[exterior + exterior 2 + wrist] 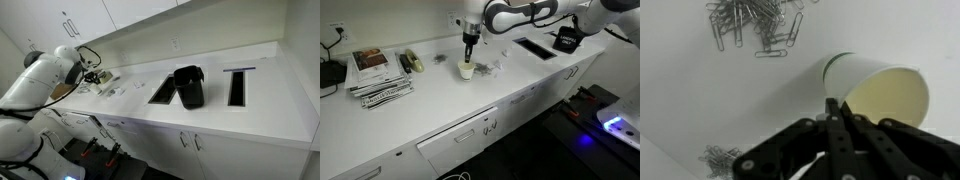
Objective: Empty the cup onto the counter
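My black claw was narrow, jaws nearly together at the rim of the small pale cylindrical cup. It pinched the wall. The cup hung a little above the glossy white counter, just beside loose silver paper clips, probably its tipped-out load.

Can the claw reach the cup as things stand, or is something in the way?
Yes. The claw already holds the cup by its rim, and the paper clips lie aside on the counter.
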Robot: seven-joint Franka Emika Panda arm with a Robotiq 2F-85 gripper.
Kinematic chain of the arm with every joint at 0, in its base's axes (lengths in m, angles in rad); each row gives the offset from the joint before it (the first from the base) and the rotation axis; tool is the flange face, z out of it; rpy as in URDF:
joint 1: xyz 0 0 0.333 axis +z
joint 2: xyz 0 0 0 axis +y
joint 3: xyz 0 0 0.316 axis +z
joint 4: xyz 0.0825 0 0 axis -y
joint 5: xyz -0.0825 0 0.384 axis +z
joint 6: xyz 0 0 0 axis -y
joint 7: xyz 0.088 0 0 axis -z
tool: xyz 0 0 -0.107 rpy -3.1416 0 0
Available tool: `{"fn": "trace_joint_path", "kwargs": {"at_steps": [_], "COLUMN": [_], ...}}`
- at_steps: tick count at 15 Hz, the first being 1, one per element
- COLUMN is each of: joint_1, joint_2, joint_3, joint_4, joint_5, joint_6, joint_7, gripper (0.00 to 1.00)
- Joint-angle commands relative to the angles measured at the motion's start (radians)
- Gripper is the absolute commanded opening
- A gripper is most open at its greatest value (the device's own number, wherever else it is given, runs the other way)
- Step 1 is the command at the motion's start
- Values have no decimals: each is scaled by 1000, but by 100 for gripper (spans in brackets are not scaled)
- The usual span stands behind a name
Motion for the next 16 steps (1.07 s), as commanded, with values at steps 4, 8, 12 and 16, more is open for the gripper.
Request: {"fn": "trace_joint_path", "kwargs": {"at_steps": [4,8,12,16], "joint_1": [-89,-107,-116,-126], "joint_2": [-53,-52,-53,-82], "joint_3": [32,48,54,67], "joint_4": [-164,-190,-204,-227], "joint_5": [-1,1,2,-4], "joint_6": [27,21,12,5], "joint_7": [62,61,61,76], "gripper": [1,13,51,82]}}
